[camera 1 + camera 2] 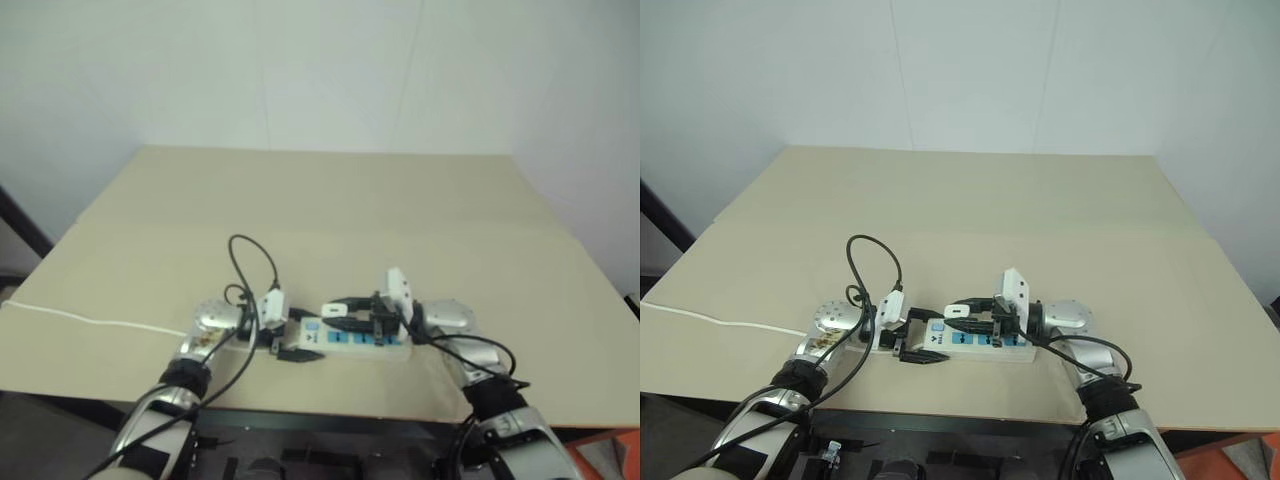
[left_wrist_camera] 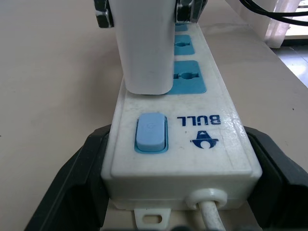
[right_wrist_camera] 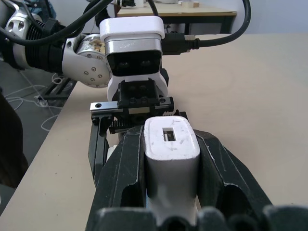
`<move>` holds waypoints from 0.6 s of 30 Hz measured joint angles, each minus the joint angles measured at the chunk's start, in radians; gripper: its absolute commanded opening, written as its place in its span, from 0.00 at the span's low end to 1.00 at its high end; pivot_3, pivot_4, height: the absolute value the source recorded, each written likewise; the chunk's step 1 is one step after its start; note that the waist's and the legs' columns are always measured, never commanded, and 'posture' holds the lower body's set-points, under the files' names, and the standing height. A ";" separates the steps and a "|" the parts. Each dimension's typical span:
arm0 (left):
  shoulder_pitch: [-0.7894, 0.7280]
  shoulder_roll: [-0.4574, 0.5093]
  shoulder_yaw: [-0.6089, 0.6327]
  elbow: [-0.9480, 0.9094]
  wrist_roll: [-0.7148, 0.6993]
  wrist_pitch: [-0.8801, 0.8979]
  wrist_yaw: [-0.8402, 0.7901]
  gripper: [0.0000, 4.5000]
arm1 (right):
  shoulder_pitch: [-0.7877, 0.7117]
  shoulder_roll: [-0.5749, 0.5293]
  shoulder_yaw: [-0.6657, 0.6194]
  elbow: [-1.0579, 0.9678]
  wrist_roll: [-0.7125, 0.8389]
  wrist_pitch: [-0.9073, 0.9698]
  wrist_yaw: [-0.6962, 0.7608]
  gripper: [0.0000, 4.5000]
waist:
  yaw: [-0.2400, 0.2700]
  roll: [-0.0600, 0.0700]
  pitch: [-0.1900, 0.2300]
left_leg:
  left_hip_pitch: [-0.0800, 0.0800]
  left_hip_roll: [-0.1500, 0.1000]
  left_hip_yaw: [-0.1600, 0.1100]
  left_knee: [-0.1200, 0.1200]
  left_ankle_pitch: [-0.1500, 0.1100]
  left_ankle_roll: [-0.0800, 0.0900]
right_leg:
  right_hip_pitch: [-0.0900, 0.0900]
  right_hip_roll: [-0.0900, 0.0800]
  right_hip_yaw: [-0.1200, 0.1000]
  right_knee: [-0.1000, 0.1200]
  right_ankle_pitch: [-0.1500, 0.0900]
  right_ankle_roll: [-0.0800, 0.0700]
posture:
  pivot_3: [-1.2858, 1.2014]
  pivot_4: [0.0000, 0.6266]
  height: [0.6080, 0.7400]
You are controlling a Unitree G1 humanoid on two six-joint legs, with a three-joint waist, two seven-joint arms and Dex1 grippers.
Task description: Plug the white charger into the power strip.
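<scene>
The strip [image 2: 178,139] lies on the table [image 1: 330,210] near its front edge, its switch end between the spread fingers of the left gripper [image 2: 173,192]; it looks rigid and light, so it may slide. The charger [image 3: 171,159], clamped on both sides by the right gripper [image 3: 168,168], stands on the strip beside the first socket; it seems hard, smooth and light, so the flat sides are best to hold.

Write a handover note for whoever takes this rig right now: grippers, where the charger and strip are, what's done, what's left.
Left gripper: its fingers straddle the switch end of the power strip, bracing it on the table.
Right gripper: shut on the white charger, holding it over the strip at the first socket next to the switch.
Done: charger picked up, strip steadied, charger brought down to the strip.
Left: cannot tell whether the prongs are fully seated; press it home if not, then open both grippers and withdraw.
</scene>
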 measured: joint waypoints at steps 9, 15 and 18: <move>0.003 0.001 -0.002 0.001 0.000 0.003 0.018 0.74 | -0.046 -0.047 0.038 0.090 0.000 -0.025 0.043 0.25 | 0.000 -0.002 -0.005 | 0.003 0.000 0.000 0.000 0.000 0.000 | 0.003 0.000 0.000 -0.001 0.000 0.000 | 0.52 0.24 1.00; 0.007 0.005 -0.001 0.000 0.000 0.004 0.019 0.74 | -0.064 -0.052 0.065 0.097 -0.001 -0.027 0.043 0.25 | -0.003 -0.002 -0.007 | 0.004 0.000 0.000 0.000 0.000 0.000 | 0.003 0.000 0.000 -0.001 0.000 0.000 | 0.52 0.24 1.00; 0.009 0.006 -0.001 0.000 -0.001 0.004 0.018 0.74 | -0.068 -0.053 0.075 0.095 -0.003 -0.020 0.042 0.41 | -0.005 -0.002 -0.007 | 0.004 0.000 0.000 -0.001 0.000 0.000 | 0.003 0.000 0.000 0.000 0.000 0.000 | 0.52 0.24 1.00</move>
